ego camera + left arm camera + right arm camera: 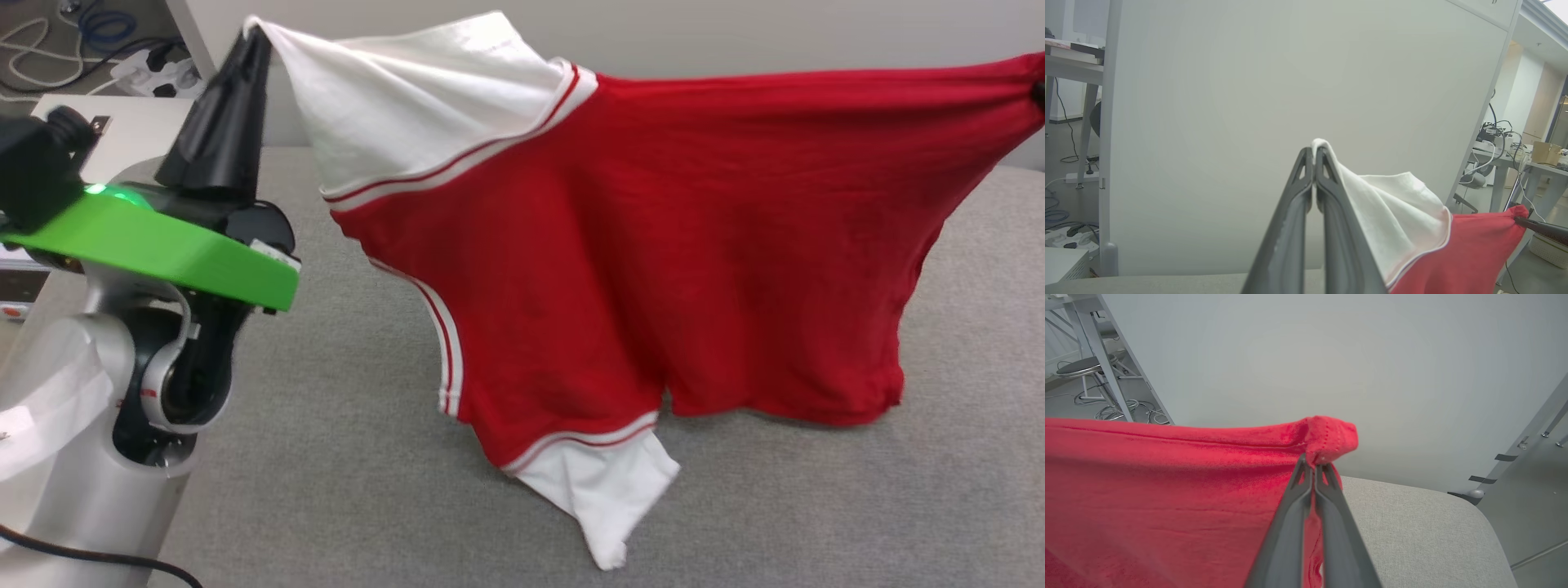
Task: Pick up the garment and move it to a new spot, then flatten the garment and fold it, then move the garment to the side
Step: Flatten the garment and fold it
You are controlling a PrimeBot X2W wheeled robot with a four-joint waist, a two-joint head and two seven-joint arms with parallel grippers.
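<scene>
The garment [637, 237], a red shirt with white sleeves and striped trim, hangs stretched between both grippers above the grey table [343, 457]. Its lower white sleeve tip reaches down to the cloth surface. No lettering shows on this side. My left gripper [255, 33] is shut on the edge of the upper white sleeve; in the left wrist view my left gripper [1314, 151] pinches white fabric of the garment [1400, 220]. My right gripper [1314, 463] is shut on a red corner of the garment [1167, 477]. In the head view the right gripper [1038, 88] just shows at the right edge.
A pale partition wall [1290, 81] stands behind the table. Left of the table lie cables and a power strip [155, 69] on the floor. My left arm with its green wrist plate [155, 245] fills the lower left. The table's right corner [1474, 510] is rounded.
</scene>
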